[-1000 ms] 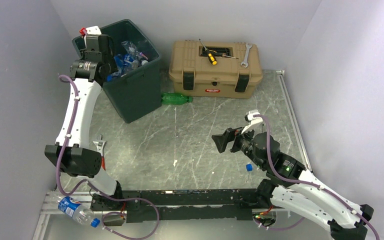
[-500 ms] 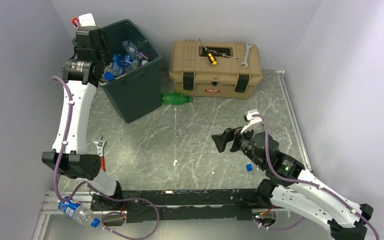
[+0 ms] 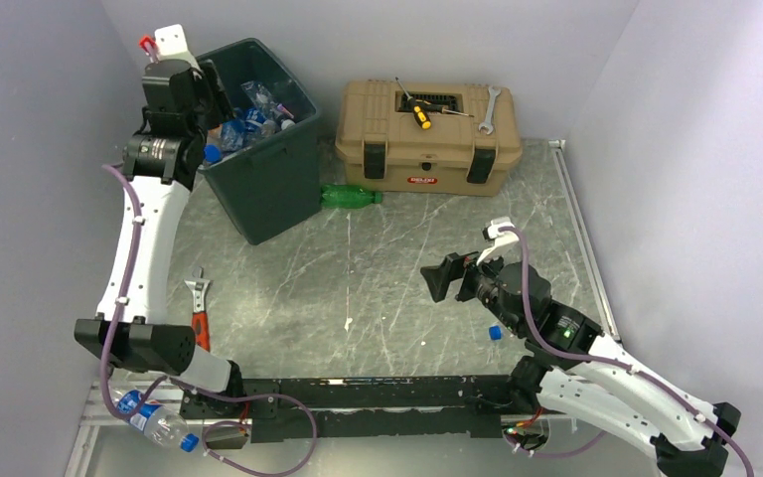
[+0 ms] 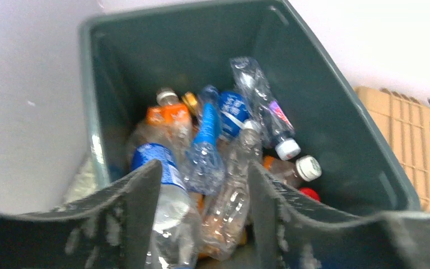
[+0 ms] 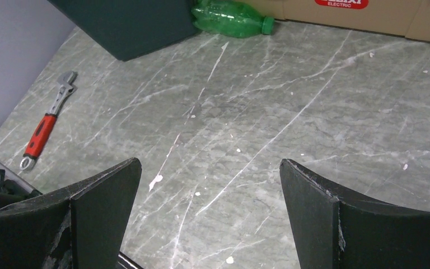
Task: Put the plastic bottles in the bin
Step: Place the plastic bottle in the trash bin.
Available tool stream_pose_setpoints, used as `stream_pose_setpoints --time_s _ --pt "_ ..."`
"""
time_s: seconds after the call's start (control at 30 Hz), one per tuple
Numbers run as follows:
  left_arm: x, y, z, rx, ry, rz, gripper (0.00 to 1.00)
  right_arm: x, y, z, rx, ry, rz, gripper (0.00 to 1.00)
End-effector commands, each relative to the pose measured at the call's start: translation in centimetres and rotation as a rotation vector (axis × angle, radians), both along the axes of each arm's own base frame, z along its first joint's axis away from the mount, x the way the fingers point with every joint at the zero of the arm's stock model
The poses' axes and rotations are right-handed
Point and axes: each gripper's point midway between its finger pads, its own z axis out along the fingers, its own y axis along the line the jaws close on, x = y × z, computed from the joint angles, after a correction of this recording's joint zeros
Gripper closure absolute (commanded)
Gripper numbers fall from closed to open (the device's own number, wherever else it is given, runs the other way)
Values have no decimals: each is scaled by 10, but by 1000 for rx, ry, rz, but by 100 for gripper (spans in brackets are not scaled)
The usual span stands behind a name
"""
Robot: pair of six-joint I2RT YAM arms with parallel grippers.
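The dark green bin stands at the back left and holds several plastic bottles. In the left wrist view the bin shows clear, blue-labelled and orange bottles piled inside. My left gripper is open over the bin's left rim; its jaws stand apart with nothing gripped. A green bottle lies on the floor between bin and toolbox, and it also shows in the right wrist view. A blue-labelled bottle lies by the left arm's base. My right gripper is open and empty over the floor.
A tan toolbox stands at the back with a yellow-handled screwdriver and a silver wrench on its lid. A red-handled wrench lies on the floor at the left. A small blue cap lies by the right arm.
My left gripper has risen over the bin's left rim. The right arm has not moved.
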Motion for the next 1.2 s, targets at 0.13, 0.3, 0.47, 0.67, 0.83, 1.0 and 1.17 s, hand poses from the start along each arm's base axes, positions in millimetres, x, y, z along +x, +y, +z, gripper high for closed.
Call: stream_pose_setpoints --time_s 0.13,0.3,0.47,0.67,0.83,1.0,1.17 --pt "-63 -56 67 -8 -363 -361 1 27 -6 -4 -14 5 -161 0" --pt "-107 -86 78 -64 -505 -548 1 65 -23 -28 -47 91 -311 0" --pt "-139 -113 50 -107 -498 -724 1 85 -67 -60 74 234 -480 0" --pt "-173 -140 17 -232 -467 -871 1 65 -143 -64 85 268 -826 0" --pt "-176 -196 -52 -262 -136 -1081 1 38 -168 -67 149 370 -986 0" --pt "-213 -266 -103 -156 58 -1307 1 15 -192 -42 201 308 -1079 0" --pt "-237 -328 -170 13 151 -1487 1 1 -206 22 298 161 -1078 0"
